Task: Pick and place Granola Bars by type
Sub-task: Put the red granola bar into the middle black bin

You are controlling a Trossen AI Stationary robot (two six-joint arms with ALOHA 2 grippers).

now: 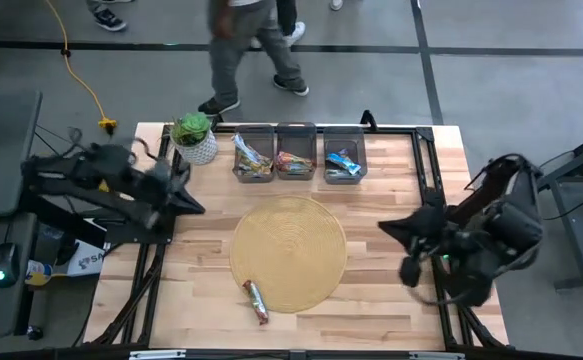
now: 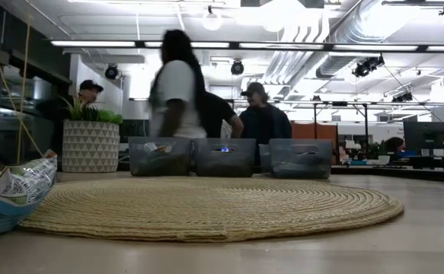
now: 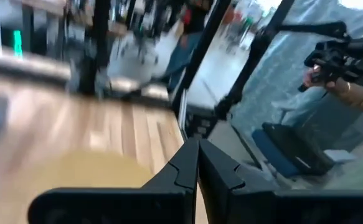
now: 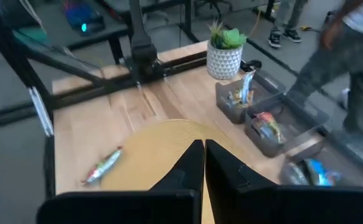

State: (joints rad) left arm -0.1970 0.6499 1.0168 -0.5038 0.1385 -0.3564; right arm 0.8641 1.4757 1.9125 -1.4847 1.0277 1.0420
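While both arms are hanging back at the sides of the desk [image 1: 391, 300], one bar [image 1: 256, 300] is lying at the near edge of the round mat [image 1: 289, 252], half on it and half on the wood. In the right wrist view this same bar [image 4: 104, 165] is showing a red and silver wrapper, just beside the mat's rim.

Three bins [image 1: 296, 152] are sitting in a row at the far edge, beside a potted plant [image 1: 193, 137] — each is holding bars: the left bin [image 1: 253, 158], the middle bin [image 1: 295, 160], and the right bin [image 1: 343, 160] with a blue one.

The left gripper [image 1: 193, 203] is hovering over the desk's left edge, fingers [image 3: 187, 168] clenched together and holding nothing. The right gripper [image 1: 386, 230] is hovering over the right part of the desk, pointing toward the mat, its fingers [image 4: 190, 163] also pressed together — empty.

People are walking beyond the far edge.
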